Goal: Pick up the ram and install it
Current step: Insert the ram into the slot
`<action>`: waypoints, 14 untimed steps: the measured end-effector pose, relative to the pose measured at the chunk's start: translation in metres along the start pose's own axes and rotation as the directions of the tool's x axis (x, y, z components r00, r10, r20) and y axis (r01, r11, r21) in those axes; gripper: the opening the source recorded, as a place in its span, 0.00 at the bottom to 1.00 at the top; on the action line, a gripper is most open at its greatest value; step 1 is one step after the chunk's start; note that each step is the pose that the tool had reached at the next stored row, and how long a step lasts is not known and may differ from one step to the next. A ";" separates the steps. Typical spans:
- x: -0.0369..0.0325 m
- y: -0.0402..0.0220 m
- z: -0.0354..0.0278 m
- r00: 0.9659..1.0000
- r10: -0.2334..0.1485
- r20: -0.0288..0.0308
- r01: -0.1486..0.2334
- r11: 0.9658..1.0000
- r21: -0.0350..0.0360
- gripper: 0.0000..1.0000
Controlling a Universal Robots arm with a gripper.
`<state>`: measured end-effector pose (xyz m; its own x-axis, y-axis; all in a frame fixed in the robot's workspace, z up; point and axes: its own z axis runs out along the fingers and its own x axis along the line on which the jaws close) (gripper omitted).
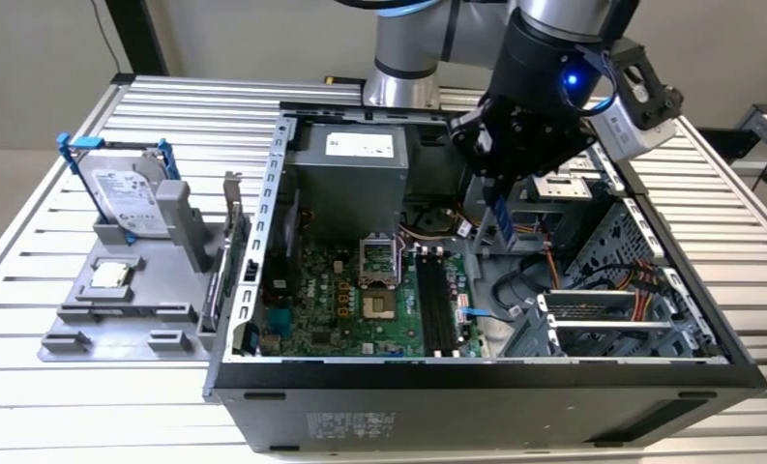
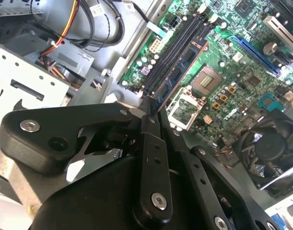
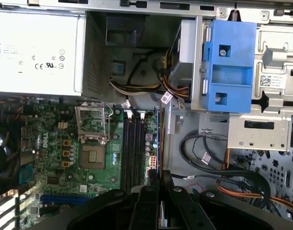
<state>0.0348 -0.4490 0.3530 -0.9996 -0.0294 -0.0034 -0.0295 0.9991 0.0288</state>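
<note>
Black gripper (image 2: 153, 112) fingers are pressed together on the ram (image 2: 180, 72), pinching one end of the thin stick so that it juts out over the motherboard (image 2: 242, 62). In the second wrist view the ram, dark bluish with a row of chips along its face, lies just beside the black memory slots (image 2: 172, 52) and runs parallel to them; whether it touches a slot cannot be told. In the exterior view the gripper (image 1: 499, 208) hangs inside the open computer case (image 1: 486, 372), above the motherboard's edge nearest the drive cage (the ram shows there as a narrow blue strip (image 1: 497, 220) pointing down). In the first wrist view the ram (image 3: 159, 143) is seen edge-on, next to the slots (image 3: 133, 146).

Near the slatted table's (image 1: 47, 251) edge at the exterior view's left, a grey fixture (image 1: 125, 309) carries a silver hard drive (image 1: 125, 198) in a blue frame and a square processor chip (image 1: 108, 277).
</note>
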 end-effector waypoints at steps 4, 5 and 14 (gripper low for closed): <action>0.0003 -0.0001 0.0019 1.000 0.000 0.000 0.000 1.000 0.000 0.00; 0.0004 -0.0001 0.0023 1.000 0.000 0.000 0.000 1.000 0.000 0.00; 0.0016 -0.0001 0.0045 1.000 -0.004 0.000 0.004 1.000 0.000 0.00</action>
<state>0.0332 -0.4491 0.3486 -0.9994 -0.0334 -0.0034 -0.0335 0.9990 0.0289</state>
